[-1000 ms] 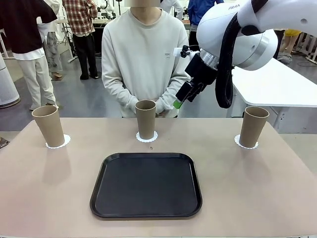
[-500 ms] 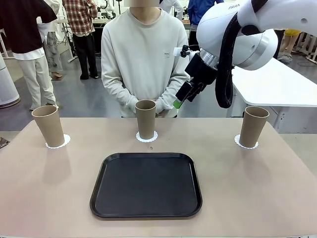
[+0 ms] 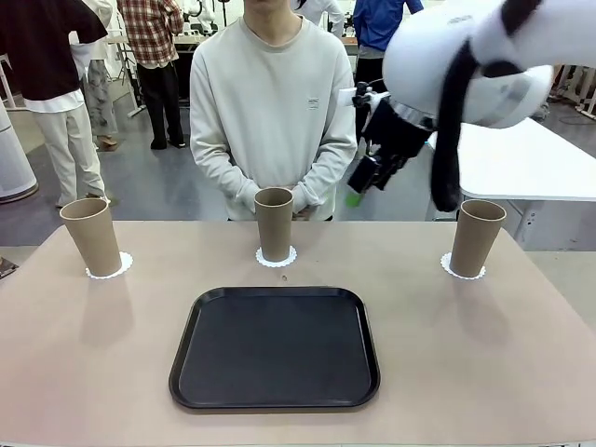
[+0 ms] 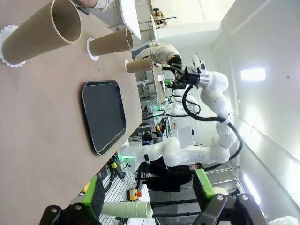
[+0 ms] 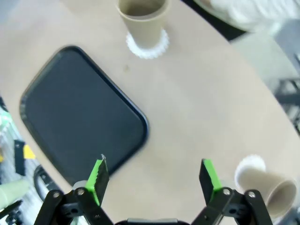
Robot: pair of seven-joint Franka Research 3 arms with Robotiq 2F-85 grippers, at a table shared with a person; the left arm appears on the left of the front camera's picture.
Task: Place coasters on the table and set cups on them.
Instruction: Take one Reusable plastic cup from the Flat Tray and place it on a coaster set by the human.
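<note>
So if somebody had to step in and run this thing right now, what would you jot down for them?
Right end effector: open, empty, raised above the table's far side, near the person.
Left end effector: open, empty, off to the side of the table.
Three cups, left, middle and right, each stand upright on a coaster.
Black tray is bare.
Person's hands are clasped behind the middle cup.
Done: all coasters and cups look placed. Left: apparently nothing.

The right pincer (image 3: 357, 192) looks motion-blurred; its arm's elbow is cropped.
</note>
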